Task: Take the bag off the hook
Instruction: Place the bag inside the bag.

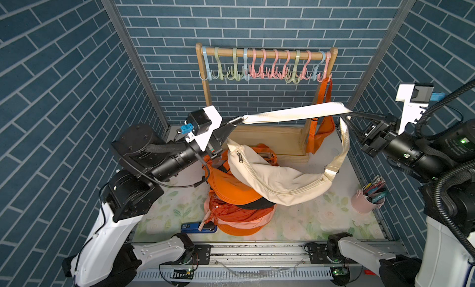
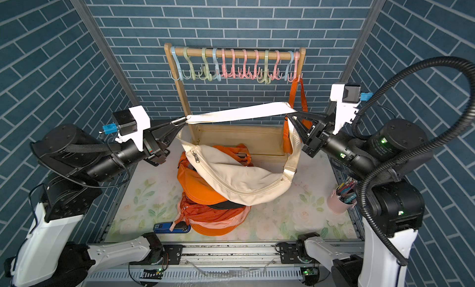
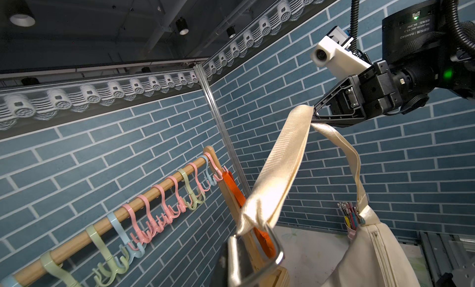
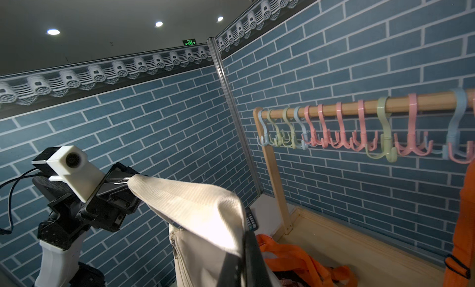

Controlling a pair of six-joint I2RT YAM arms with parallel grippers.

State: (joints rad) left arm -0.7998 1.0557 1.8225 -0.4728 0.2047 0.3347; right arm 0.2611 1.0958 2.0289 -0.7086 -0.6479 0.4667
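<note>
A cream bag (image 1: 277, 180) (image 2: 239, 180) hangs by its strap (image 1: 295, 113) (image 2: 239, 113), which is stretched taut between my two grippers in front of the rack and below the hooks (image 1: 270, 72). The strap touches no hook. My left gripper (image 1: 240, 121) (image 2: 183, 121) (image 3: 246, 236) is shut on the strap's left end, at its metal ring. My right gripper (image 1: 345, 116) (image 2: 290, 115) (image 4: 246, 236) is shut on the right end. The bag's body sags onto a pile of orange bags (image 1: 231, 190). Another orange bag (image 1: 325, 134) hangs from the rightmost pink hook (image 1: 322, 78).
The wooden rack (image 1: 264, 54) with several pastel hooks stands at the back on a wooden base (image 1: 270, 141). A pink cup of pens (image 1: 366, 199) sits at the right edge. A blue stapler-like item (image 1: 198, 227) lies at the front. Blue brick walls close three sides.
</note>
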